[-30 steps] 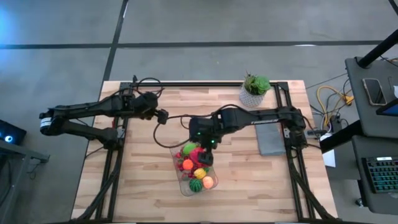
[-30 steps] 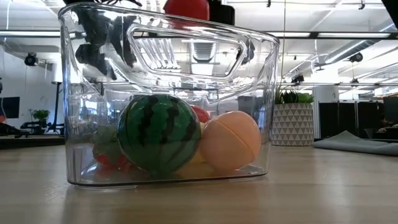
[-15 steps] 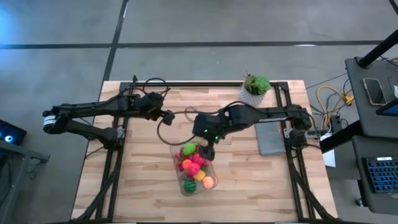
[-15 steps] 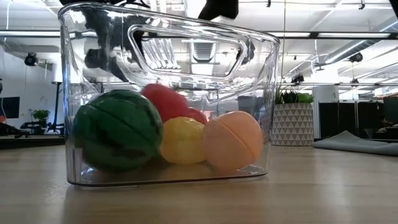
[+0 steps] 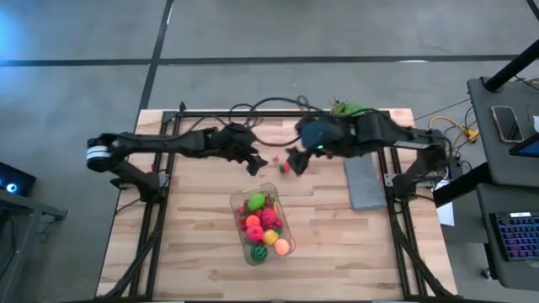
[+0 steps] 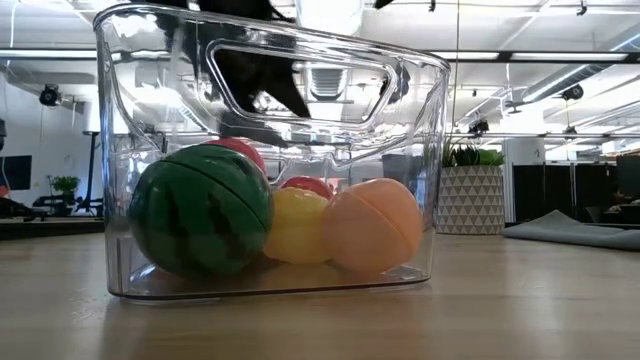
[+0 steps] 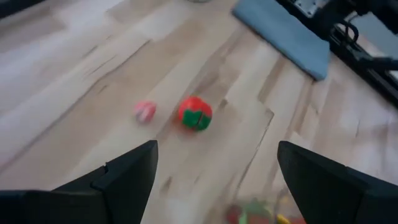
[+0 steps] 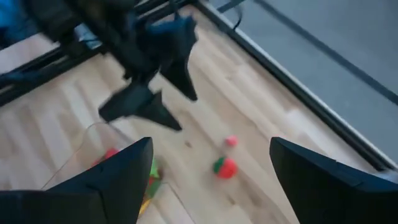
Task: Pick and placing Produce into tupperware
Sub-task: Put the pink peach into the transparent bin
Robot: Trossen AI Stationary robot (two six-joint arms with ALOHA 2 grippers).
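I count one clear tupperware container [image 5: 264, 228] on the bench [image 5: 185, 244]. Through its wall in the low view I make out five pieces: one toy watermelon [image 6: 202, 211], one yellow piece [image 6: 293, 226], one orange piece [image 6: 372, 227] and two red pieces [image 6: 310, 185] behind; from overhead more show, number uncertain. Loose on the bench: one red-and-green piece [image 7: 195, 113] and one smaller pink piece [image 7: 145, 111]. One potted plant [image 5: 347, 109]. One grey cloth [image 5: 364, 184]. Two arms.

You've got a light wood table [image 5: 194, 252] here: tupperware [image 5: 264, 225] of produce mid-table toward the front edge, two loose red pieces [image 5: 283, 167] behind it, grey cloth [image 5: 364, 183] and potted plant [image 5: 341, 110] toward the back right corner.
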